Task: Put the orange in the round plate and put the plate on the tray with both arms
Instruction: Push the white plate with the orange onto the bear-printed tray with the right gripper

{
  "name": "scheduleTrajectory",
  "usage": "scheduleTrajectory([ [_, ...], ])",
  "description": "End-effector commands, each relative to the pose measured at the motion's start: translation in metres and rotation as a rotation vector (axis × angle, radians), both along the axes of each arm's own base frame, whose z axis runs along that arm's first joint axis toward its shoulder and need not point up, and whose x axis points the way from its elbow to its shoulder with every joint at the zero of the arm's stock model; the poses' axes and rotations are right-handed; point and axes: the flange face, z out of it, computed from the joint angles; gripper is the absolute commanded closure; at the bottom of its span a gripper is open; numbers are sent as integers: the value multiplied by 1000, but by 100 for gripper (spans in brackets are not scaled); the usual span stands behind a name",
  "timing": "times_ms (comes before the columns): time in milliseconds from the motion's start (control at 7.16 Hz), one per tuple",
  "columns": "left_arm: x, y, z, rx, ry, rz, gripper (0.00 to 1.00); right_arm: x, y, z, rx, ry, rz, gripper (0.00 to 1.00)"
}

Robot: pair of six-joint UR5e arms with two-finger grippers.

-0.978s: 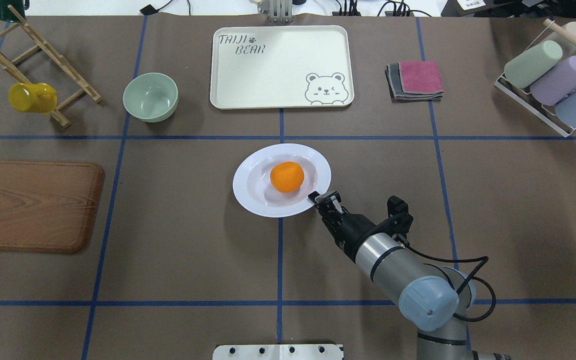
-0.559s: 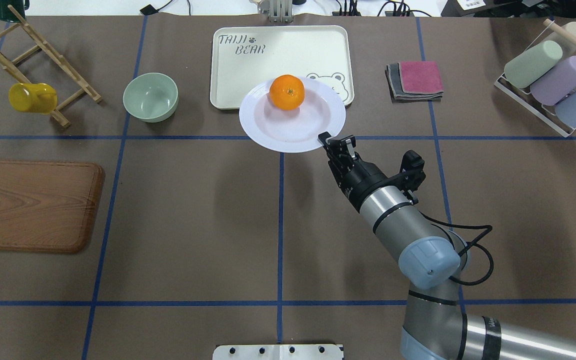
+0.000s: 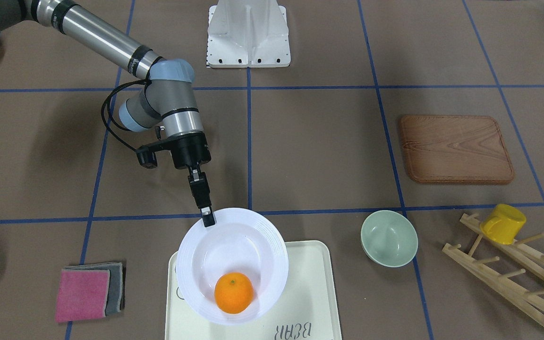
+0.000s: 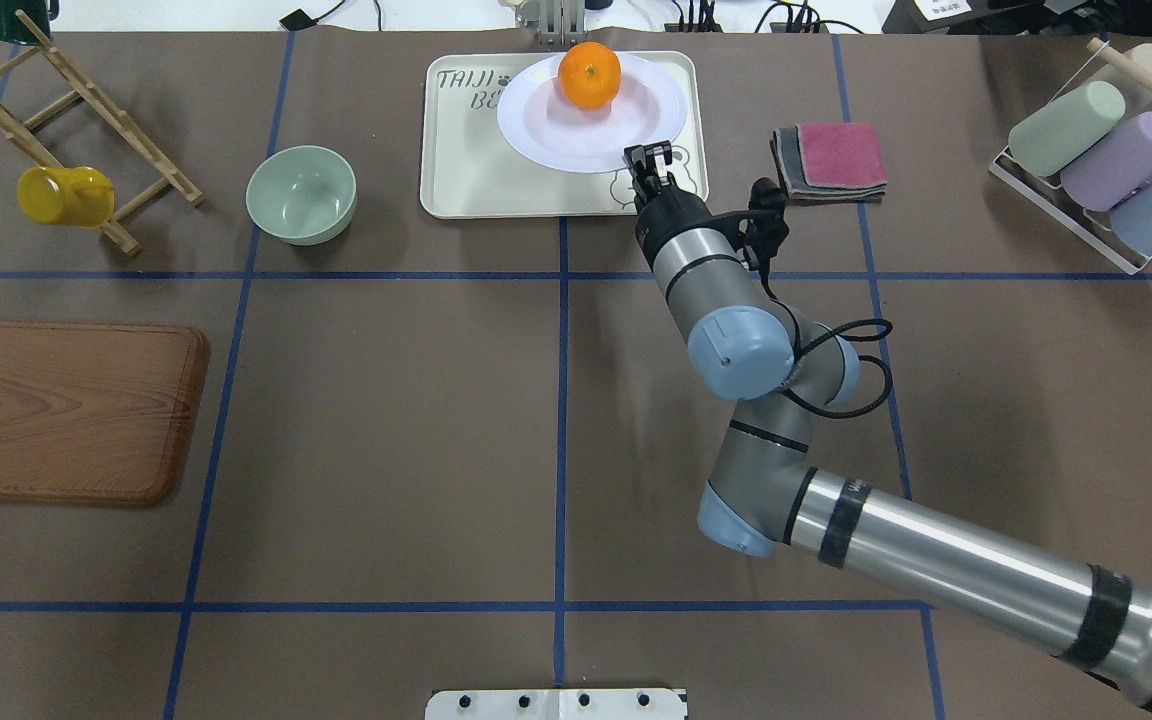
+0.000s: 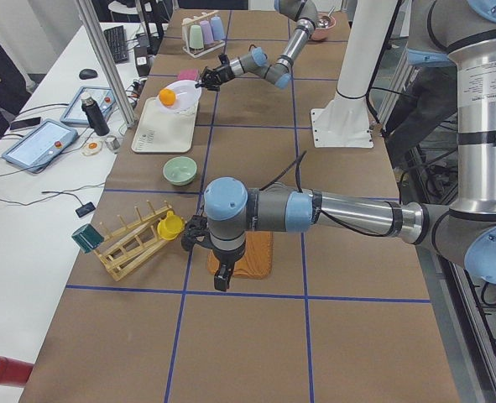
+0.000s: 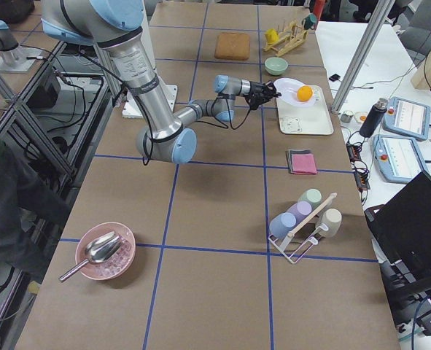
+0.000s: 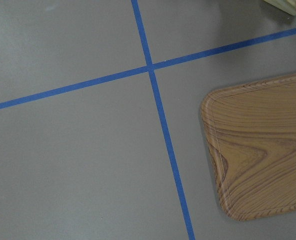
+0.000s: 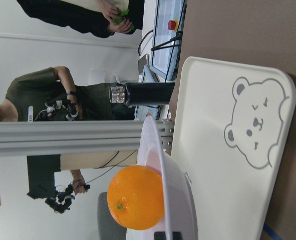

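Observation:
The orange (image 4: 588, 75) lies in the white round plate (image 4: 546, 140), toward its far side. My right gripper (image 4: 648, 157) is shut on the plate's near rim and holds it over the cream tray (image 4: 471, 175). In the right wrist view the plate (image 8: 177, 185) with the orange (image 8: 136, 197) hangs above the tray (image 8: 218, 125) beside the bear drawing. From the front, the plate (image 3: 234, 236) covers the tray's (image 3: 312, 283) far left part. My left gripper (image 5: 221, 281) shows only in the exterior left view, pointing down over the wooden board; whether it is open or shut I cannot tell.
A pale green bowl (image 4: 301, 195) stands left of the tray, folded cloths (image 4: 831, 160) right of it. A wooden rack with a yellow mug (image 4: 64, 195) is far left, a cup rack (image 4: 1106, 165) far right, the wooden board (image 4: 66, 410) at near left. People stand beyond the table.
My right arm has carried the plate with the orange from the table's middle forward to above the tray. The orange has shifted to the plate's far side.

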Motion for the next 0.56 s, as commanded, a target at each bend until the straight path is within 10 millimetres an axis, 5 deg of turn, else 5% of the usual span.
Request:
scheduleTrajectory([
  [0, 0, -1, -3, 4, 1, -1, 1, -48, -43, -18, -84, -11, 27, 100],
  [279, 0, -1, -3, 6, 1, -1, 1, -68, -40, 8, -130, 4, 53, 100],
  [419, 0, -1, -8, 13, -1, -2, 1, -77, -36, 6, -135, -1, 44, 100],
])
